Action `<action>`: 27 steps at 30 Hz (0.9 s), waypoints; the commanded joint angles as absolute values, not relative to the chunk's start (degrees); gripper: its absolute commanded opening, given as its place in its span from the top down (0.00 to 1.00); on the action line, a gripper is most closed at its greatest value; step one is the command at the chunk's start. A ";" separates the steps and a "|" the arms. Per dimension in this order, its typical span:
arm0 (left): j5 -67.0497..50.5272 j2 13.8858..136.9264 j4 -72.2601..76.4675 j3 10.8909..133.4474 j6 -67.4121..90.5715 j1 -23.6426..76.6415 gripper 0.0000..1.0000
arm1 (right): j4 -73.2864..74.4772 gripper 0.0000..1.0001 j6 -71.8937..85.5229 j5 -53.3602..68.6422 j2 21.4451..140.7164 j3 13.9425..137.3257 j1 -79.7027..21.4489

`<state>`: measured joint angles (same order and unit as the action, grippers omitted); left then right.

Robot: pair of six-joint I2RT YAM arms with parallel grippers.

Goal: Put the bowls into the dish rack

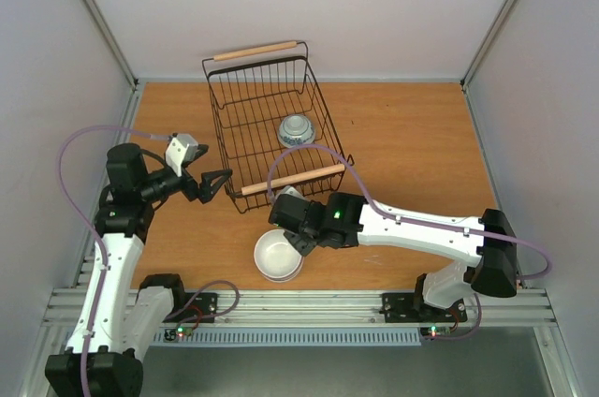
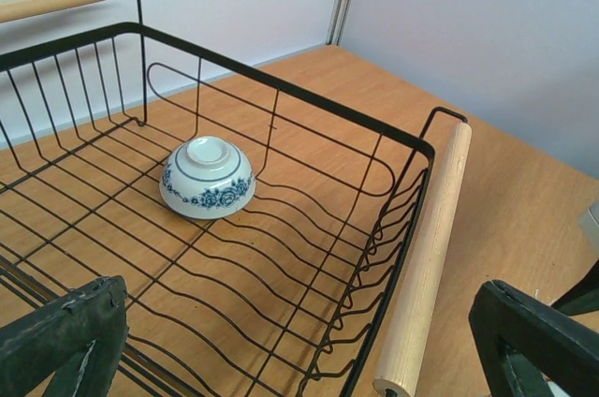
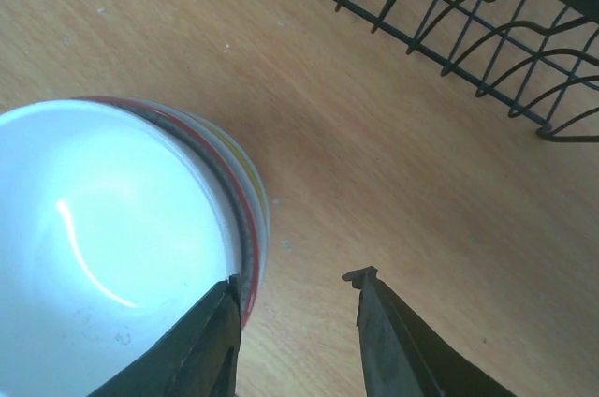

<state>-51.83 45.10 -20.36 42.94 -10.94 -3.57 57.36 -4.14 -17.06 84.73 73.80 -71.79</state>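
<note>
The black wire dish rack (image 1: 217, 107) with wooden rod handles stands at the table's middle back. Inside it a blue-and-white bowl (image 1: 295, 130) lies upside down, also seen in the left wrist view (image 2: 208, 177). A nested stack of bowls (image 1: 278, 257), a white one on top, sits near the front edge; coloured rims of lower bowls show in the right wrist view (image 3: 251, 182). My right gripper (image 3: 296, 280) straddles the stack's rim, one finger (image 3: 211, 341) over the white bowl's inside, the other out over the table, well apart from the stack. My left gripper (image 2: 299, 292) hangs open at the rack's left side.
The rack's near handle (image 1: 293, 179) lies just behind the right wrist. Its corner wires (image 3: 449, 27) show beyond the stack. Grey walls enclose the table on three sides. Bare wood stretches right of the rack.
</note>
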 commanded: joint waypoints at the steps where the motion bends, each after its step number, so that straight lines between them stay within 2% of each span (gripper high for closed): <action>1: -52.38 45.17 -18.85 42.45 -11.51 -3.87 0.01 | 53.73 0.65 -1.18 -16.50 84.92 72.98 -73.11; 17: -52.53 45.53 -19.15 42.54 -11.51 -3.87 0.01 | 49.40 0.73 -0.09 -12.86 87.66 69.87 -73.46; 27: -52.56 45.24 -19.24 42.63 -11.43 -3.84 0.01 | 51.18 0.88 -0.09 -13.92 88.32 70.65 -73.91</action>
